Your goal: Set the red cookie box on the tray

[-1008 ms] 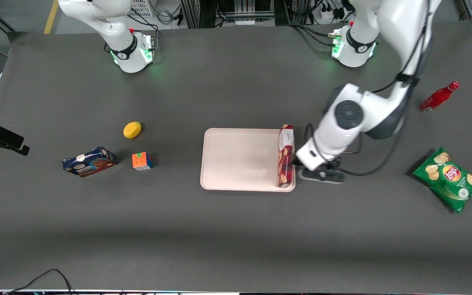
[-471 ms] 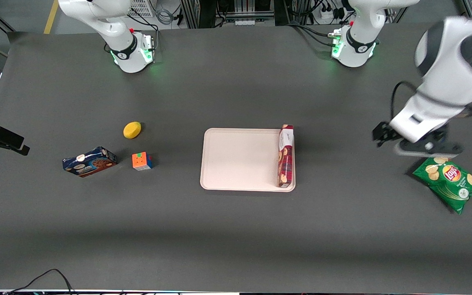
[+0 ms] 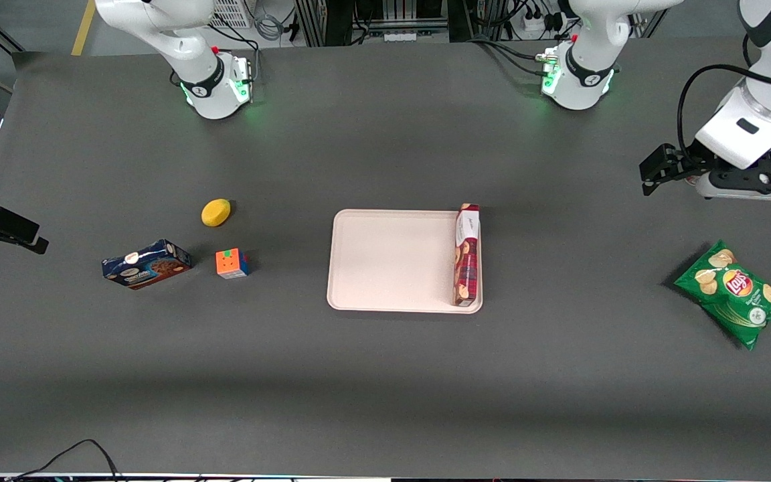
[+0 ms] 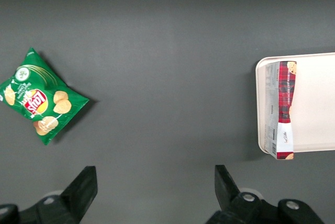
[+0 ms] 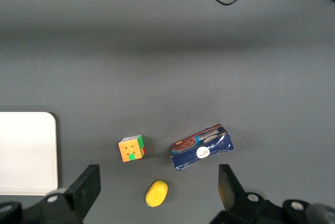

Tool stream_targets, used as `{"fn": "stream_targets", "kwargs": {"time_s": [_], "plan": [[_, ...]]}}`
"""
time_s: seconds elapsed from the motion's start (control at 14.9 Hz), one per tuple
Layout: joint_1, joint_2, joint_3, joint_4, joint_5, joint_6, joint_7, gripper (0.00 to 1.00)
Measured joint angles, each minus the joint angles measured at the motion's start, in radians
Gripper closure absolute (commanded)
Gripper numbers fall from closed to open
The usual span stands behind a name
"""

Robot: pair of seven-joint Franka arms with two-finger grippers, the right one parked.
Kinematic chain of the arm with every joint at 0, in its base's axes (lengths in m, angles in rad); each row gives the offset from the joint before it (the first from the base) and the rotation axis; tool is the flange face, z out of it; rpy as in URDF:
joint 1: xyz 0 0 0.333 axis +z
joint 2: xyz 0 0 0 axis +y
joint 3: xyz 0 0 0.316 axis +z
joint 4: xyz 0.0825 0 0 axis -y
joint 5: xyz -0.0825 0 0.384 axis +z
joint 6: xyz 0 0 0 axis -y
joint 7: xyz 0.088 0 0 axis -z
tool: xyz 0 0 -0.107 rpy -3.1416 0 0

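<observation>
One red cookie box (image 3: 467, 256) lies on the tray (image 3: 392, 261), mid-frame, along its working-arm edge. One green Lay's bag (image 3: 733, 293) sits lower right. The gripper (image 4: 154, 192), upper right, hangs wide open and empty.

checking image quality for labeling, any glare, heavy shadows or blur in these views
Front view: even light, a broad darker band across the table nearest the camera, green glow at both arm bases, soft shadow beside the chip bag. Left wrist view: sharp; red cookie box on the tray reads clearly, and the gripper, jaws open, is dark.
</observation>
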Motion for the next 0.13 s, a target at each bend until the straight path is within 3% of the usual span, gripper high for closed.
{"fn": "stream_targets", "kwargs": {"time_s": [0.13], "plan": [[0.001,-0.001,0.001,-0.003,-0.006,-0.002,0.001,0.0]]}}
